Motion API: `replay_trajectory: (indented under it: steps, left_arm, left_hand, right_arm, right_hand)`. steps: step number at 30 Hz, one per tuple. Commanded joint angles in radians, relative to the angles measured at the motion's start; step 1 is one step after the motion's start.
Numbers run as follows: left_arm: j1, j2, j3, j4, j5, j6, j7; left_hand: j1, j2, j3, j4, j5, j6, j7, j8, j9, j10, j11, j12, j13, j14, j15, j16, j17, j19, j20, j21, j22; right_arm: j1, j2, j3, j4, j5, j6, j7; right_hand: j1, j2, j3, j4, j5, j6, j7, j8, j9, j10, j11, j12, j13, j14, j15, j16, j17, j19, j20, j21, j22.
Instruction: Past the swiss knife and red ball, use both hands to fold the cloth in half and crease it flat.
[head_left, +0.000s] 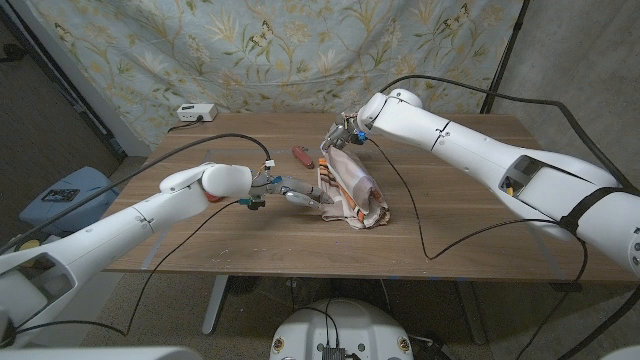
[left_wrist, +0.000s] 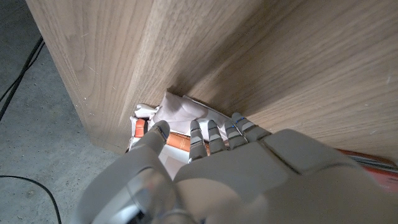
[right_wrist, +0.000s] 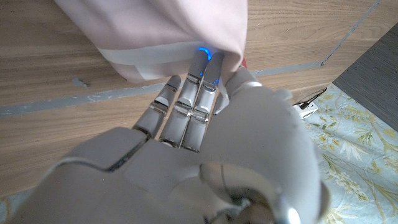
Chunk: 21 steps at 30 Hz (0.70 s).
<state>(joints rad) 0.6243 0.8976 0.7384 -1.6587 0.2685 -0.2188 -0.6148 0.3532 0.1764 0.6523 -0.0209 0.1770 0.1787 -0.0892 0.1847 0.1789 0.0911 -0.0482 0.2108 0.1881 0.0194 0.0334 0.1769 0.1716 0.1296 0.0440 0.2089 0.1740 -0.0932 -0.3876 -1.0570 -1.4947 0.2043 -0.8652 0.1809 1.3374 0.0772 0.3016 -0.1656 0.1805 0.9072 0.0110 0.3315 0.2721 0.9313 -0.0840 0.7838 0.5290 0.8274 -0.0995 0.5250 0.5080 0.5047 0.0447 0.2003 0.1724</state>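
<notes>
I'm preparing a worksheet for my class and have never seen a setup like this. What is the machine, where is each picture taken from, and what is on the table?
It is a two-armed robot standing at a wooden table. The wide picture comes from a camera on its head; the other two come from cameras on its wrists, looking along each hand. The right hand lifts one edge of a cloth; the left hand reaches to the cloth's near side. A small red object, probably the knife, lies behind the cloth.
</notes>
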Motion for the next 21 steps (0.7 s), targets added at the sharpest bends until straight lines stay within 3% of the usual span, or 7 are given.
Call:
replay_trajectory:
  steps: [1,13,17,21]
  left_arm:
    - [0.003,0.001,-0.002,-0.009,-0.006,0.008,0.001]
    - [0.002,0.002,-0.001,-0.015,-0.005,0.018,-0.002]
    - [0.001,0.001,0.0,-0.015,-0.004,0.018,-0.004]
    - [-0.003,-0.002,0.001,-0.011,-0.003,0.013,-0.002]
  left_hand:
    - [0.012,0.004,0.003,-0.004,-0.002,0.008,-0.001,0.0,0.002,0.007,0.002,-0.002,0.003,0.006,-0.001,0.005,0.003,0.008,0.008,0.006,0.006]
    - [0.017,0.006,0.005,-0.009,-0.001,0.017,0.0,0.003,0.002,0.011,0.002,-0.001,0.003,0.009,0.001,0.006,0.003,0.01,0.009,0.006,0.006]
    - [0.018,0.006,0.005,-0.01,-0.001,0.017,0.0,0.003,0.002,0.011,0.003,-0.001,0.003,0.01,0.001,0.007,0.003,0.01,0.009,0.006,0.006]
    - [0.02,0.007,0.005,-0.012,-0.001,0.02,0.0,0.003,0.002,0.012,0.004,-0.001,0.003,0.012,0.002,0.007,0.003,0.01,0.009,0.006,0.006]
  right_arm:
    - [-0.006,0.072,0.004,0.147,-0.012,0.092,0.044]
    - [-0.019,0.12,0.02,0.256,-0.012,0.157,0.075]
    - [-0.027,0.124,0.03,0.269,-0.007,0.172,0.083]
    - [-0.03,0.129,0.038,0.281,-0.002,0.183,0.093]
  right_hand:
    - [0.02,0.004,-0.005,0.001,0.002,0.006,0.004,-0.003,0.002,-0.004,-0.004,0.003,0.006,0.005,-0.11,-0.003,0.003,0.002,0.008,-0.003,0.0]
    - [-0.011,0.0,-0.012,0.016,0.002,-0.006,0.006,-0.008,0.008,-0.023,-0.002,-0.002,0.008,0.004,-0.093,-0.039,-0.029,0.006,0.014,-0.003,0.0]
    - [-0.049,-0.01,-0.019,0.03,0.002,-0.009,0.01,-0.012,0.008,-0.037,0.001,-0.018,-0.01,0.009,-0.086,-0.072,-0.064,0.005,0.018,-0.004,0.0]
    - [-0.098,-0.023,-0.027,0.045,0.005,-0.034,0.018,-0.025,0.008,-0.056,0.02,-0.038,-0.03,0.008,-0.064,-0.105,-0.091,0.004,0.028,-0.005,0.0]
